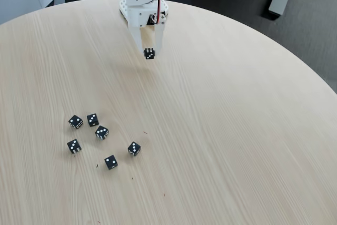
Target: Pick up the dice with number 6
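The hand (149, 52) has one black die (149, 53) clamped, lifted off the worktop (237, 130). Looks like the pickup's basically done, just needs holding steady; six others (101, 132) sit close together.

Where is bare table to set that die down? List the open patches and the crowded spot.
The gripper holds a die near the table's far edge. Bare wood spans the whole right half and the middle below the gripper. Crowded: six dice clustered at lower left, with thin bare strips around them.
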